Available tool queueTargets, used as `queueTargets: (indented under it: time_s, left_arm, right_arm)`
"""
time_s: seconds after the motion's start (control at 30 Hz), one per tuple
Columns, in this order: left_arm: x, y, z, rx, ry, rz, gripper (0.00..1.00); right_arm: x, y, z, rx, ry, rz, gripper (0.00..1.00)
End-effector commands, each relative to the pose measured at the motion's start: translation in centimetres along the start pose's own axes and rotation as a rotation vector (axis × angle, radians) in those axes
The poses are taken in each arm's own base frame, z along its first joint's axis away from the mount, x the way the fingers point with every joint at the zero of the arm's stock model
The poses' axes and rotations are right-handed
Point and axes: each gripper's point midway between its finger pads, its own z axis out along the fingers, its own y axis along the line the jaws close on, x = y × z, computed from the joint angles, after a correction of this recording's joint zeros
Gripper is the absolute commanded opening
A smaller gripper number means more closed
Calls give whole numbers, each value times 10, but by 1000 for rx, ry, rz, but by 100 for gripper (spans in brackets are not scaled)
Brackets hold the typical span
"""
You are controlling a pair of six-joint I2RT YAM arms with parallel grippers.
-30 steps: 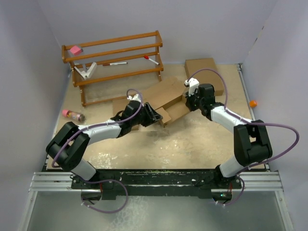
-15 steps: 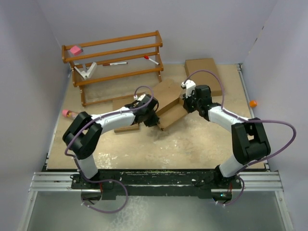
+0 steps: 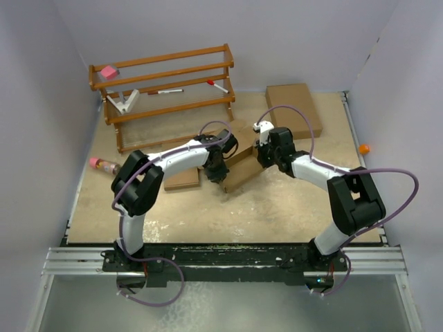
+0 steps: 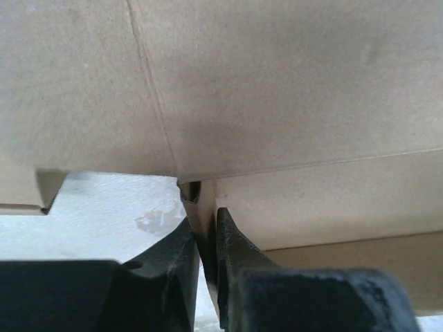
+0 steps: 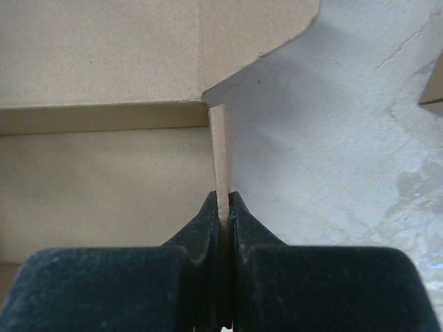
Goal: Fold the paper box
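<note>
The left tool (image 4: 205,228) is pinched narrow on a thin tab of the paper box (image 4: 291,97), whose panels rise just ahead of it. The right tool (image 5: 221,202) clamps an upright flap at the box's other end. The desk (image 3: 277,207) lies beneath both. Farther beyond them are a wooden rack (image 3: 166,90) and a flat brown box (image 3: 294,107).

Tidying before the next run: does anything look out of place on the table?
A small pink-capped bottle lies tipped on its side at the far left, near the wooden rack's foot, and a small orange object sits alone at the far right. Both are stray, away from the paper box.
</note>
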Motion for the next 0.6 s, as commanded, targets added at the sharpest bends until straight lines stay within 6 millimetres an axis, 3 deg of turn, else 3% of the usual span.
queueTargets:
  time_s: [0.0, 0.13, 0.3, 0.57]
  left_arm:
    - [-18, -2, -14, -65, -44, 109, 22]
    - [-23, -5, -19, -53, -48, 111, 32]
    - [-24, -3, -24, -50, -52, 101, 36]
    - [-33, -12, -45, 1, -87, 94, 48]
  right_arm:
    - [-25, 36, -6, -114, -92, 128, 0]
    - [-23, 30, -4, -72, -86, 174, 0]
    - [-21, 23, -1, -32, -77, 195, 0]
    - [-21, 20, -1, -7, -80, 201, 0]
